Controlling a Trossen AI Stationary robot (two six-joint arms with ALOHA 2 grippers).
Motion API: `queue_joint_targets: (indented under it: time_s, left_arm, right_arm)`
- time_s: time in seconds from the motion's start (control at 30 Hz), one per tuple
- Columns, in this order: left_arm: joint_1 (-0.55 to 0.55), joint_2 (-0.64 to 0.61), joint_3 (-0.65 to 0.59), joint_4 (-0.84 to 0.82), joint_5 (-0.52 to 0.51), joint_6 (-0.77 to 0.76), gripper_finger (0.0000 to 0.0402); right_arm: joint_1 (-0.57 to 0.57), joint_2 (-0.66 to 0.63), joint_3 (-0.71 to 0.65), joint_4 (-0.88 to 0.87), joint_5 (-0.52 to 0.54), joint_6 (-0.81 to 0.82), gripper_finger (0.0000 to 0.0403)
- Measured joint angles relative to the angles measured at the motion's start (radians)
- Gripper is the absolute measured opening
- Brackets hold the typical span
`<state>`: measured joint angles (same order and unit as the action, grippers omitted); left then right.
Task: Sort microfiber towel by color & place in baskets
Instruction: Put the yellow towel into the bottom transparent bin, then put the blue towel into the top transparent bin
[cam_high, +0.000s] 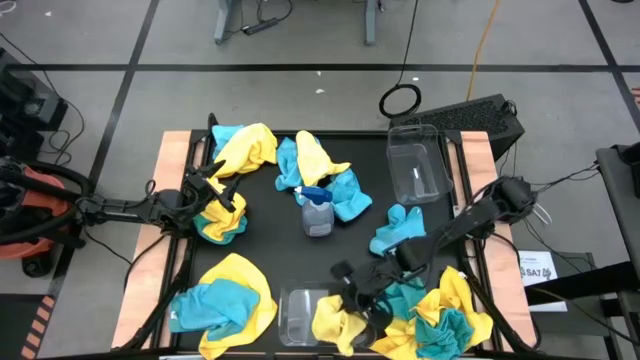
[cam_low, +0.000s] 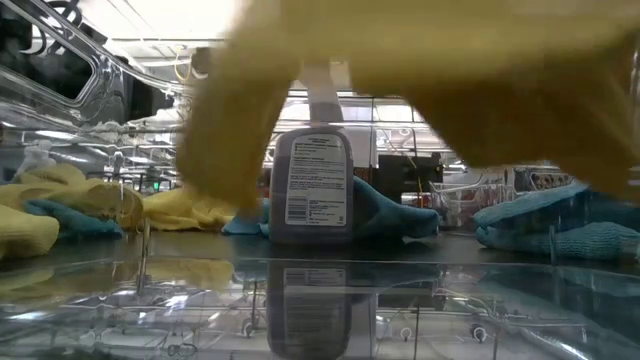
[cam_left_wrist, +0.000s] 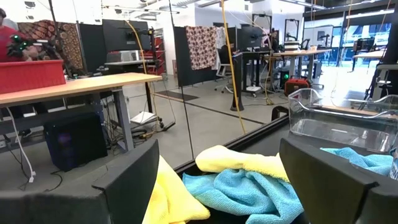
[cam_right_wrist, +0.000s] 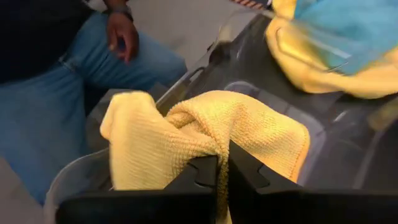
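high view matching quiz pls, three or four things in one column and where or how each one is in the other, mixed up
Things:
1. right gripper
2. left gripper
3. spray bottle
4. far basket

States:
A. standing mid-table among the towels
B. open, beside a yellow and teal pile
C. holding no towel
D. shut on a yellow towel by the near basket

Pairs: 1-D, 2-B, 3-A, 4-C

Your right gripper sits at the near edge of the worktop, jaws pinching a yellow towel just beside the near clear basket. Your left gripper rests over a yellow-and-teal heap on the left. A spray bottle stands mid-worktop, with the second basket at the far right.
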<state>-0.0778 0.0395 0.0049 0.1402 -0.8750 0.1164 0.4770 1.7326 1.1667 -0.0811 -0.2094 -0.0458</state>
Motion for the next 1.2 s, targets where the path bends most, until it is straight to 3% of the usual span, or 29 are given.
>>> queue_joint_targets:
  time_s: [0.17,0.43,0.63,0.93,1.2]
  left_arm:
    - [0.0,0.0,0.0,0.0,0.0,0.0,0.0338]
    - [0.0,0.0,0.0,0.0,0.0,0.0,0.0338]
    - [0.0,0.001,0.0,-0.028,0.003,0.0,0.0338]
    - [0.0,0.001,0.0,-0.026,0.007,0.0,0.0338]
    - [0.0,0.001,0.0,-0.026,0.007,0.0,0.0338]
  right_arm:
    - [0.002,0.038,0.0,0.004,-0.027,-0.009,0.0058]
    - [0.009,0.008,0.036,-0.017,-0.001,-0.003,0.0198]
    - [0.019,-0.045,0.103,-0.182,0.003,0.022,0.0272]
    - [0.03,-0.076,0.153,-0.517,0.231,0.097,0.0281]
    - [0.027,-0.089,0.154,-0.83,0.29,0.261,0.0264]
